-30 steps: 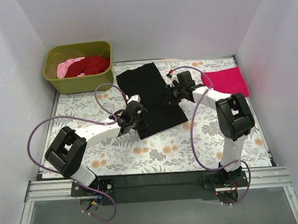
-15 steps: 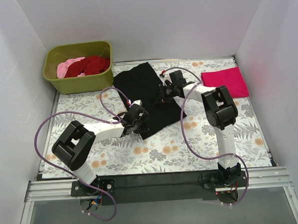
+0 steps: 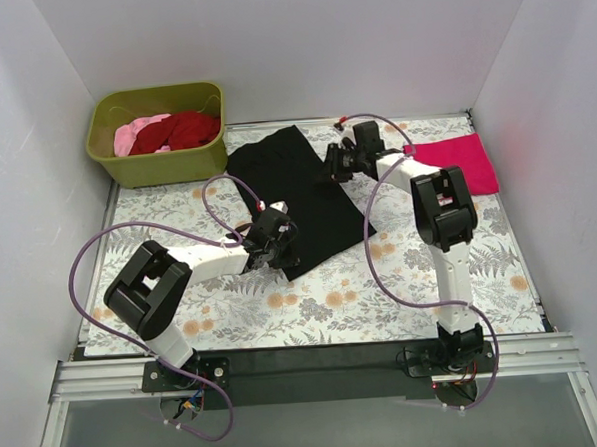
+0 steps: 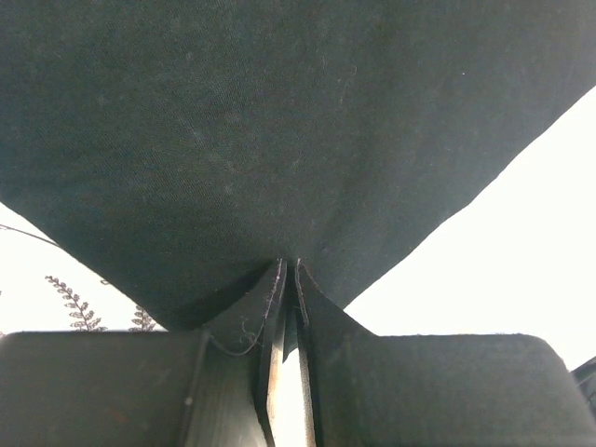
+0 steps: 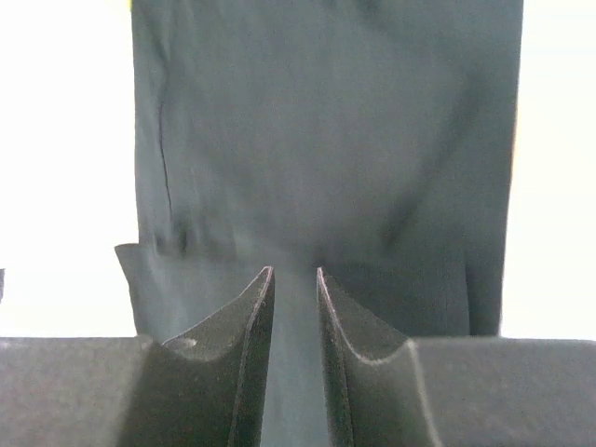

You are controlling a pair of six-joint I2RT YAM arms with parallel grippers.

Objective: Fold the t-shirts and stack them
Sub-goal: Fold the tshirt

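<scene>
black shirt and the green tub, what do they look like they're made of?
Black t-shirt: soft knit fabric, probably cotton. It drapes and creases, and the left wrist view shows a fine matte texture with no shine. Green tub: looks like moulded plastic, smooth with a slight sheen, with rigid walls and a rounded rim.

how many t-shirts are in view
4. A black cotton t-shirt lies on the floral table cloth, a folded magenta-pink t-shirt at its far right, and a dark red t-shirt and pale pink t-shirt sit in the olive-green plastic tub; more may be buried there.
</scene>
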